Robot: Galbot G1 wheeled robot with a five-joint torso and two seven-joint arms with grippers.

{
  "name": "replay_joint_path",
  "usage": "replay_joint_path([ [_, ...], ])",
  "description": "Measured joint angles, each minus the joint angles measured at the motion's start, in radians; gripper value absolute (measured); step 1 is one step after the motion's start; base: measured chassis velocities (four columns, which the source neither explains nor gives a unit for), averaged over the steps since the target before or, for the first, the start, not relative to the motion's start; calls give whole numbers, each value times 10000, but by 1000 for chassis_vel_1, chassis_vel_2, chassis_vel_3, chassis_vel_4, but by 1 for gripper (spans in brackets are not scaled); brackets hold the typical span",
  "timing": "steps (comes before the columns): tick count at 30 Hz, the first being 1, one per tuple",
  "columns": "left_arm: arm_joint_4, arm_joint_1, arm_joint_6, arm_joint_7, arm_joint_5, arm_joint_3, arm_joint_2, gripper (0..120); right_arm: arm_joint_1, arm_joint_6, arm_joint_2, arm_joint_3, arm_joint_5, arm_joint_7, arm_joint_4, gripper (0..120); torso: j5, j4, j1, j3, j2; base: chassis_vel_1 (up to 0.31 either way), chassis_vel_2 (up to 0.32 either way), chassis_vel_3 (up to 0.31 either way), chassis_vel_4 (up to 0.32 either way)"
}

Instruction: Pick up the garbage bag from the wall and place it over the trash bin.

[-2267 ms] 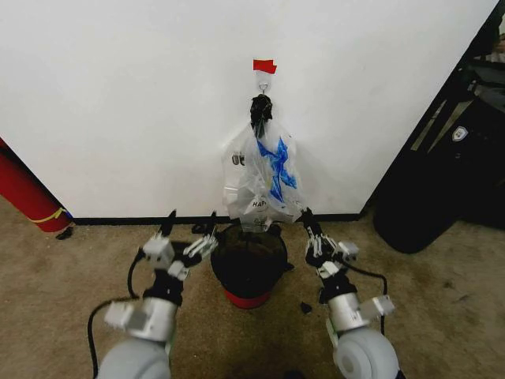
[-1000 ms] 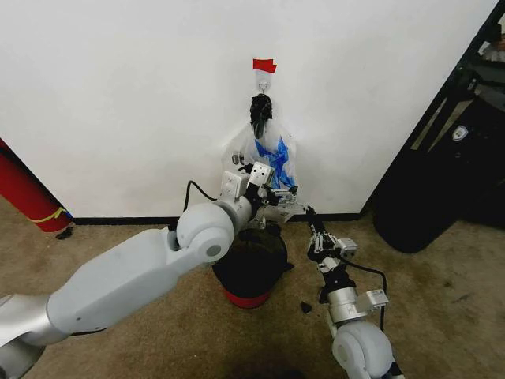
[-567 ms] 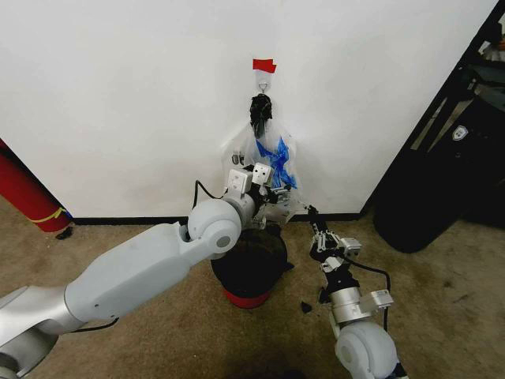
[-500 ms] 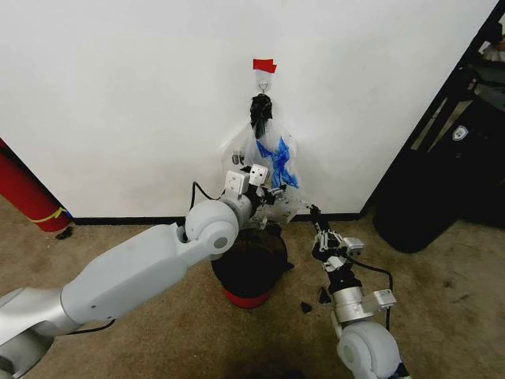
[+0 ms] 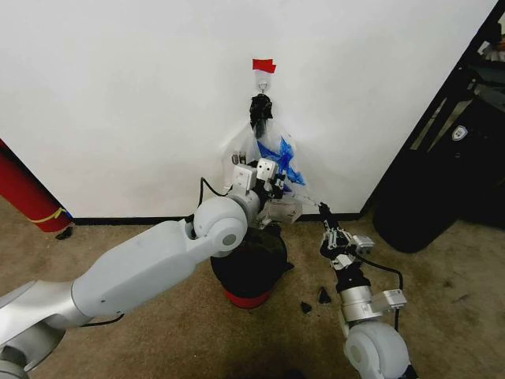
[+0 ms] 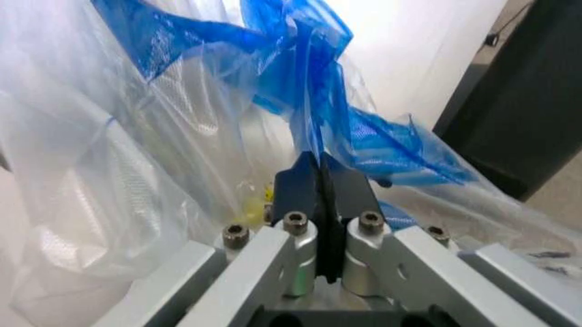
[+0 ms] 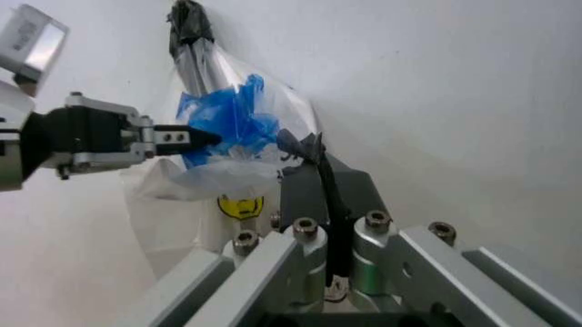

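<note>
The left hand (image 6: 318, 182) sits at six o'clock, its two dark fingers (image 6: 293, 194) pressed together with a fold of blue plastic pinched between their tips. That fold belongs to the garbage bag (image 6: 155, 157), whose clear, crinkled film spreads from nine o'clock up to twelve. Blue patches (image 6: 300, 75) run from twelve o'clock down toward four. A small yellow mark (image 6: 257, 199) shows through the film just beside the fingers. The white wall (image 6: 414, 48) lies at one o'clock, with a tall black object (image 6: 518, 102) at three.
</note>
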Motion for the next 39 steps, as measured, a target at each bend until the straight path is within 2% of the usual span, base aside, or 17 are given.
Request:
replay_joint_path([
  [5,-392,457,-79,-89,38,-331,167,0,-208,-368,-394,141,-173,207,543,13,-1,2,0,0,0,0,0,0,0],
  [6,-570,742,-111,-133,135,-457,205,0,-324,-625,-819,365,-98,292,883,22,-1,2,0,0,0,0,0,0,0],
  [9,-688,969,-146,-199,259,-554,198,0,-441,-899,-1386,706,162,345,1205,28,0,1,0,0,0,0,0,0,0],
  [11,-768,1185,-211,-280,389,-658,163,0,-610,-1208,-2170,1172,691,358,1616,38,1,-4,0,0,0,0,0,0,0],
  [13,-794,1237,-235,-312,417,-703,144,0,-627,-1330,-2508,1334,884,367,1759,43,0,-3,-1,-1,0,0,0,0,0],
  [15,-820,1268,-271,-372,450,-783,75,0,-368,-1579,-3418,1560,1130,413,1860,53,1,0,-1,0,0,0,0,0,0],
  [17,-821,1262,-274,-395,452,-795,49,0,-244,-1617,-3695,1567,1154,412,1825,56,1,-1,-1,-1,0,0,0,0,0],
  [19,-837,1229,-277,-480,453,-817,-18,0,598,-1661,-4976,1307,1122,371,1219,68,2,0,0,0,0,0,0,0,0],
  [20,-837,1229,-277,-480,453,-817,-18,0,598,-1661,-4976,1307,1122,371,1219,68,2,0,0,0,0,0,0,0,0],
  [22,-862,1250,-279,-510,453,-843,-12,0,1251,-1654,-5576,868,1076,325,778,75,2,-1,0,0,0,0,0,0,0],
  [23,-894,1321,-279,-545,452,-881,21,0,2184,-1638,-6083,131,1050,310,261,81,2,2,0,1,0,0,0,0,0],
  [24,-935,1401,-279,-579,452,-937,60,0,2808,-1636,-6281,-414,1037,301,-48,86,2,3,0,1,0,0,0,0,0],
  [25,-935,1401,-279,-579,452,-937,60,0,2808,-1636,-6281,-414,1037,301,-48,86,2,3,0,1,0,0,0,0,0],
  [28,-1105,1601,-279,-607,446,-1119,249,0,4742,-1643,-6609,-2238,1033,207,-913,98,1,5,0,2,0,0,0,0,0],
  [29,-1105,1601,-279,-607,446,-1119,249,0,4742,-1643,-6609,-2238,1033,207,-913,98,1,5,0,2,0,0,0,0,0],
  [33,-1195,1699,-279,-607,428,-1230,241,0,6814,-1795,-6520,-4185,888,151,-1802,100,-1,0,1,2,0,0,0,0,0],
  [39,-1236,1766,-279,-605,423,-1265,128,0,8024,-1887,-6037,-5285,141,165,-2523,100,-1,1,1,2,-1,0,0,0,0],
])
